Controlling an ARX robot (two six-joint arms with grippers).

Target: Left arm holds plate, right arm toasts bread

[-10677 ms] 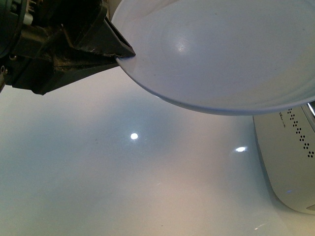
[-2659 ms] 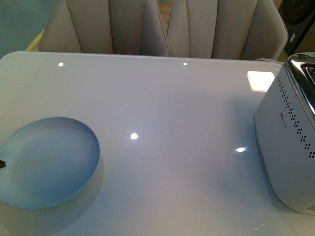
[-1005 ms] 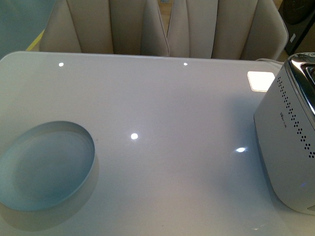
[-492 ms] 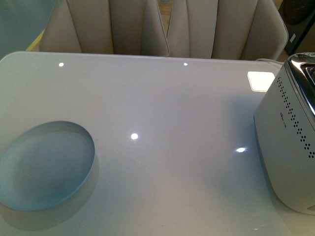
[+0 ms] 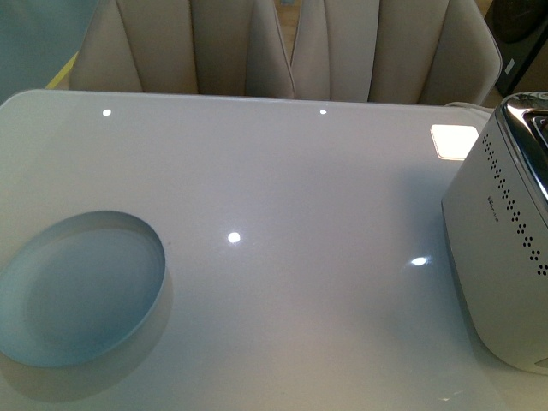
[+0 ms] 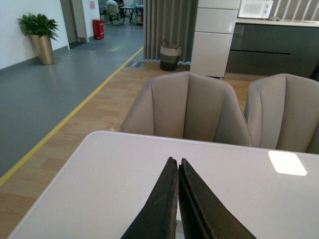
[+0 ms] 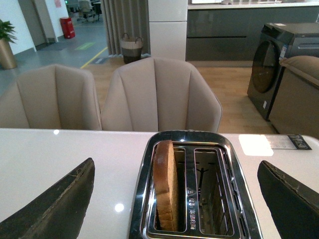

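Here, bread (image 7: 165, 185) in toaster (image 7: 192, 189), between right pincer (image 7: 174, 199) jaws

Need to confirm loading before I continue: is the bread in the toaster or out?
In. The bread stands upright in one slot of the toaster, its top edge near the rim; the other slot is empty.

Beyond the gripper tips, padded beige chairs (image 6: 187, 112) lined the glossy white table (image 6: 99, 174); grey floor (image 6: 45, 94) stretched behind.

A glossy white table (image 5: 291, 171) carried a white, chrome-topped two-slot toaster (image 5: 501, 257) at its right edge. Beige upholstered chairs (image 5: 291, 47) stood behind it. Farther off were a potted plant (image 6: 39, 37), a woven basket (image 6: 170, 52) and a dark washing machine (image 7: 271, 62).
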